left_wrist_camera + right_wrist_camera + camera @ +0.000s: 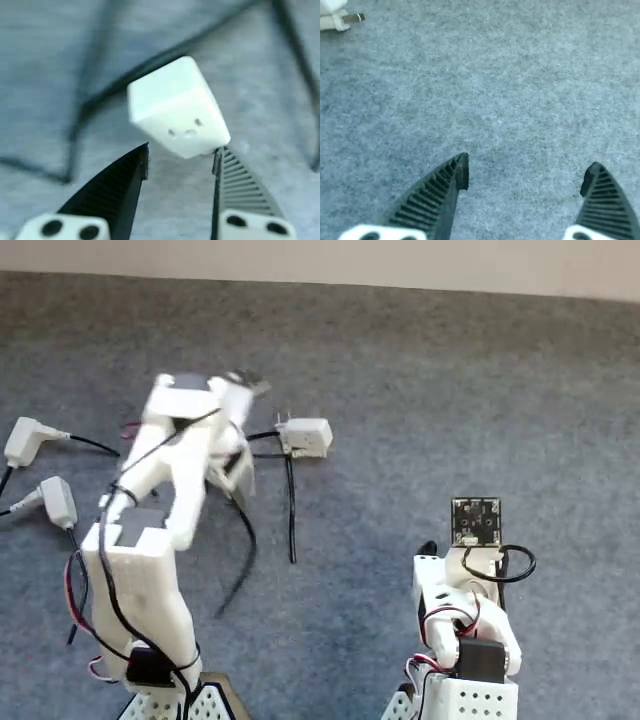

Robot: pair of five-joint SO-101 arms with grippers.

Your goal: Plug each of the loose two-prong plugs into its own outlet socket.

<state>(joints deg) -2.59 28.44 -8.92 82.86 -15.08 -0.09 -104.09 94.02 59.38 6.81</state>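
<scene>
In the left wrist view a white outlet socket [175, 107] lies on the grey carpet with its holes facing the camera. My left gripper [181, 152] is open just in front of it, and one fingertip [220, 155] touches the socket's corner. In the high view the left arm [185, 455] stretches over the black cables. A white two-prong plug [305, 436] lies just right of that arm, its prongs pointing to the back. The same plug [335, 17] shows at the corner of the right wrist view. My right gripper [525, 172] is open above bare carpet, holding nothing.
Two more white cable ends [22, 440] [57, 500] lie at the far left of the carpet. Black cables [290, 510] run across the middle, under and beside the left arm. The right arm [470, 590] sits folded near its base at the front right.
</scene>
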